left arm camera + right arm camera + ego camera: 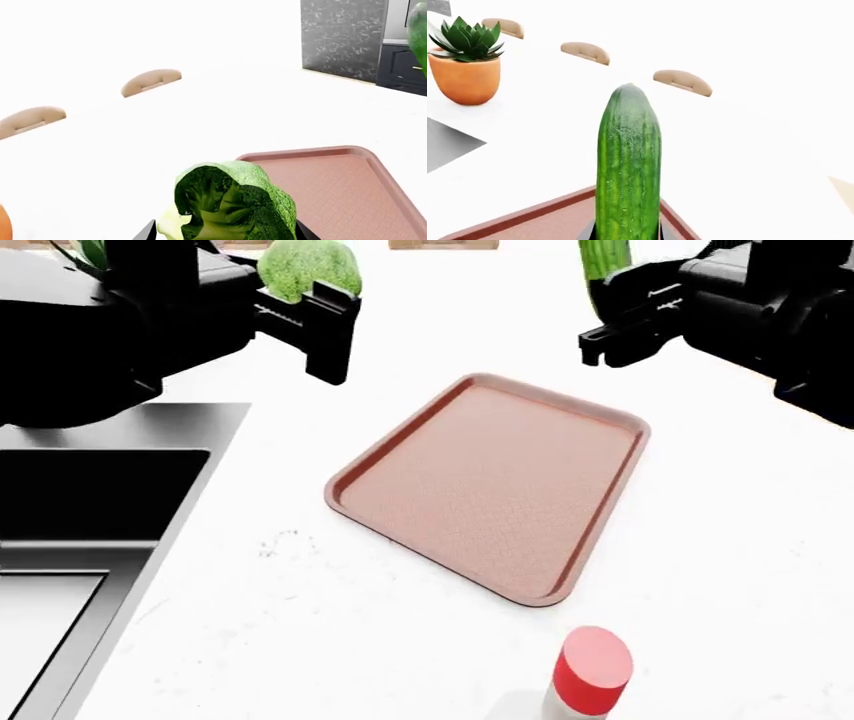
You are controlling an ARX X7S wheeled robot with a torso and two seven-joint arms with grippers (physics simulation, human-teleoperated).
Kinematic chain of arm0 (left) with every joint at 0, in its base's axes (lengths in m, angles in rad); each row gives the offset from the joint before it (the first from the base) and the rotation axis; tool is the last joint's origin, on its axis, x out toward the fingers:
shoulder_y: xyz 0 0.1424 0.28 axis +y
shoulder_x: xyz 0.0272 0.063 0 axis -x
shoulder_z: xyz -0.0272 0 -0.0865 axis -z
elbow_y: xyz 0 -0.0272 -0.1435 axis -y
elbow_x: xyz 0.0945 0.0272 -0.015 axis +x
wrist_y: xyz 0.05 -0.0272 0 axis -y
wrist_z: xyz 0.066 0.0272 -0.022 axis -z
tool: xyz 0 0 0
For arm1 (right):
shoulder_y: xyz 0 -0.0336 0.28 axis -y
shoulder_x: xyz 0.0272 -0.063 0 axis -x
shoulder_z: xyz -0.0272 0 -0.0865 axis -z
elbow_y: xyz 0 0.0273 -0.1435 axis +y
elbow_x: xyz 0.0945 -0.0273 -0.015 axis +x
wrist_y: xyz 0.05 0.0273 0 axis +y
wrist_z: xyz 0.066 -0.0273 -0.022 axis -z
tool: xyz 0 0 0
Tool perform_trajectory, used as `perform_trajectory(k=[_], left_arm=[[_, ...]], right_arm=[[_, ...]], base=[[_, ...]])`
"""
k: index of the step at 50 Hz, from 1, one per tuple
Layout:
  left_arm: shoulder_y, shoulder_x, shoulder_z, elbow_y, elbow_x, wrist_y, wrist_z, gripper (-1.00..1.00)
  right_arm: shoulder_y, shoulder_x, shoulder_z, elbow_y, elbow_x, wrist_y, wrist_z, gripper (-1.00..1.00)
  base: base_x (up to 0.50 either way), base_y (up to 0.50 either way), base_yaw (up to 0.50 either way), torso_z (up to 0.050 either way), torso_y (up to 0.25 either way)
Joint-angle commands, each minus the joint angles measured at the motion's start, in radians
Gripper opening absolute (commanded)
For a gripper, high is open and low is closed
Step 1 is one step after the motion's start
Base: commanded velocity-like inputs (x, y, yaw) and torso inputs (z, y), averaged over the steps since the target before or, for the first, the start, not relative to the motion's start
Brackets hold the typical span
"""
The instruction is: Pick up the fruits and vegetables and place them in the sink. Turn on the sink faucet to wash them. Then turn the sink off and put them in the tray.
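Your left gripper [310,312] is clamped on the broccoli [310,267]; your right gripper [617,315] is clamped on the cucumber [603,260]. Both arms hang above the white counter [747,540] at the far side of the tray [491,483].

Key relation: the tray lies between the two grippers and nearer the robot than either load. The right gripper stands just beyond the tray's far right corner, the left just beyond its far left corner. In my judgement neither arm has a clear advantage; each needs only a short move inward and down. The cucumber's long axis runs straight out of the jaws, and the right wrist view shows its lower part over the tray's corner. The sink [80,490] lies to the left, under the left arm; the faucet is not in view.

Materials: the broccoli is a bumpy, pale-stemmed floret, irregular in shape. The cucumber is a glossy, faintly ridged cylinder with a rounded tip, likely to roll on release. The tray is flat, reddish-brown, finely textured, with a low rim and rounded corners.
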Motion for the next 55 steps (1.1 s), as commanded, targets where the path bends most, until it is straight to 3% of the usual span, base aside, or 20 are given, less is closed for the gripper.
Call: perform_trajectory(k=[1,5,11,20,27,28,35,40,42,46,50,55], left_arm=[[0.005,-0.003,-0.01,0.005,-0.024,0.003,-0.031,-1.0],[-0.016,0.009,-0.004,-0.014,-0.017,-0.004,-0.027,-1.0],[-0.034,0.022,0.011,-0.038,0.003,-0.008,-0.011,-1.0],[-0.024,0.009,0.01,-0.028,0.002,-0.004,-0.01,-1.0],[-0.012,-0.002,0.006,-0.016,-0.005,0.0,-0.016,-1.0],[-0.011,-0.002,0.006,-0.016,-0.005,0.0,-0.016,-1.0],[-0.011,0.0,0.007,-0.014,-0.009,0.0,-0.017,-1.0],[-0.017,0.026,0.026,-0.035,0.013,0.004,0.006,-1.0],[-0.023,0.057,0.056,-0.058,0.039,0.003,0.041,-1.0],[-0.044,0.163,0.139,-0.177,0.128,0.028,0.156,-1.0],[-0.06,0.308,0.249,-0.355,0.226,0.068,0.323,-1.0],[-0.129,0.529,0.402,-0.742,0.386,0.178,0.624,-1.0]], right_arm=[[0.035,-0.133,-0.126,0.253,-0.146,0.017,-0.235,-1.0],[0.096,-0.288,-0.26,0.598,-0.312,-0.031,-0.49,-1.0],[0.121,-0.612,-0.475,1.307,-0.563,-0.213,-0.905,-1.0],[0.016,-0.65,-0.421,1.336,-0.882,-0.136,-0.977,-1.0],[-0.018,-0.667,-0.264,1.337,-1.117,-0.118,-1.006,-1.0],[-0.02,-0.668,-0.241,1.337,-1.14,-0.118,-1.011,1.0],[-0.01,-0.673,-0.108,1.336,-1.242,-0.145,-1.045,1.0],[0.182,-0.637,0.106,1.334,-1.173,-0.267,-0.947,1.0],[0.226,-0.575,0.167,1.208,-1.131,-0.216,-0.888,1.0],[0.164,-0.402,0.29,0.699,-1.028,0.083,-0.737,1.0],[0.13,-0.324,0.355,0.497,-1.014,0.176,-0.632,1.0],[0.129,-0.259,0.421,0.311,-0.978,0.305,-0.573,1.0]], base=[[0.0,0.0,0.0,0.0,0.0],[0.0,0.0,0.0,0.0,0.0],[0.0,0.0,0.0,0.0,0.0],[0.0,0.0,0.0,0.0,0.001],[0.0,0.0,0.0,0.0,0.0],[0.0,0.0,0.0,0.0,0.0],[0.0,0.0,0.0,0.0,0.001],[0.0,0.0,0.0,0.0,0.0],[0.0,0.0,0.0,0.0,0.0],[0.0,0.0,0.0,0.0,0.0],[0.0,0.0,0.0,0.0,0.0],[0.0,0.0,0.0,0.0,0.0]])
